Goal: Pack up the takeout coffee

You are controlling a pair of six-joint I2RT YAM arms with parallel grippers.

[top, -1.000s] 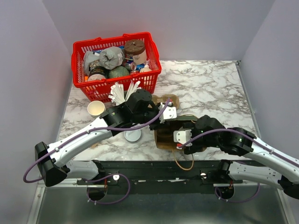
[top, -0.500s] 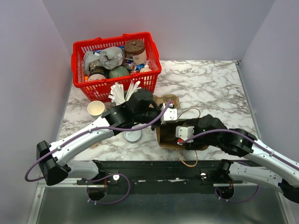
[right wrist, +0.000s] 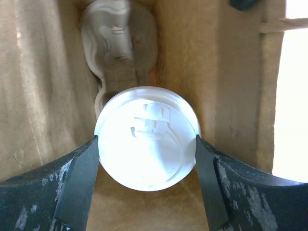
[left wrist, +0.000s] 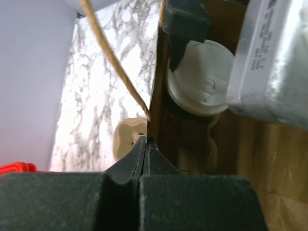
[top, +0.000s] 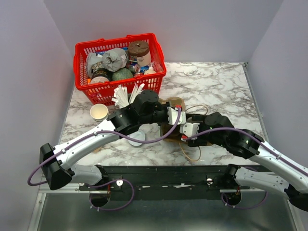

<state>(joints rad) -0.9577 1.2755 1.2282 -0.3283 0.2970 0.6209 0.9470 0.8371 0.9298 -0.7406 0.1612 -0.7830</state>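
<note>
Your right end effector [right wrist: 147, 155] clamped on the takeout coffee [right wrist: 147, 130] inside the brown bag [right wrist: 48, 72], pulp carrier [right wrist: 118, 38] just beyond, your left end effector [left wrist: 147, 144] pinching the bag wall, red basket [top: 115, 39] behind.

a white marble-patterned table [top: 216, 82] with grey veins sits enclosed by plain pale lilac walls [top: 192, 29] on three sides.

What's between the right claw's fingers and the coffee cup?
Nothing. The right wrist view shows the fingers of the right gripper touching both sides of the takeout coffee at its white lid, inside the brown paper bag.
</note>
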